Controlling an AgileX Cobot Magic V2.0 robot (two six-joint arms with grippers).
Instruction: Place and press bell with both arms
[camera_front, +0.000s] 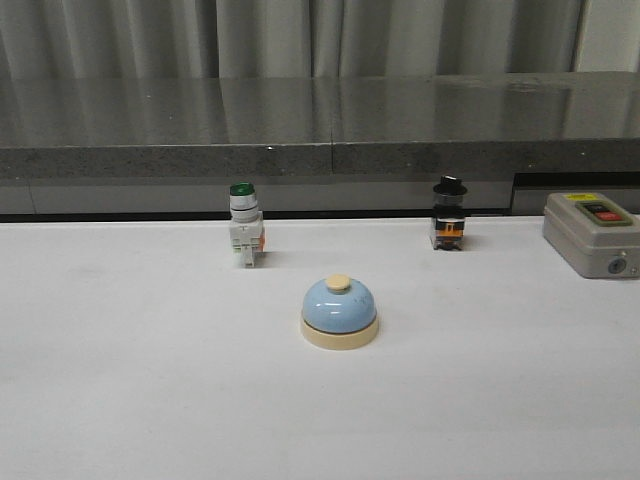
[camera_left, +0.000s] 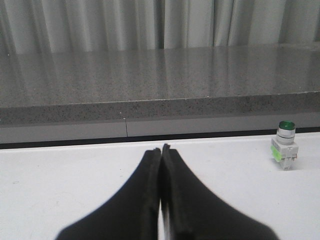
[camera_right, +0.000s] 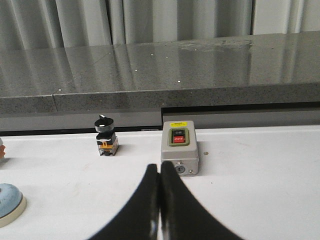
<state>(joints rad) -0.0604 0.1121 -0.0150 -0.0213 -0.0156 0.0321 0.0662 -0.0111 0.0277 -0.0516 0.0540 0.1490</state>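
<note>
left pincer (camera_left: 161, 150): matte black, two smooth tapering fingers | right pincer (camera_right: 159, 167): same matte black taper

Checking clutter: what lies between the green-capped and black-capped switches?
Bare table between green-capped switch and black-capped switch in the front view; the bell sits nearer the camera.

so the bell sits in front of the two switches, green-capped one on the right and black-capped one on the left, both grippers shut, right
Not quite: the sides are swapped. In the front view the green-capped switch stands on the left and the black-capped switch on the right. The bell does sit in front of them, and the left gripper and right gripper are both shut.
</note>
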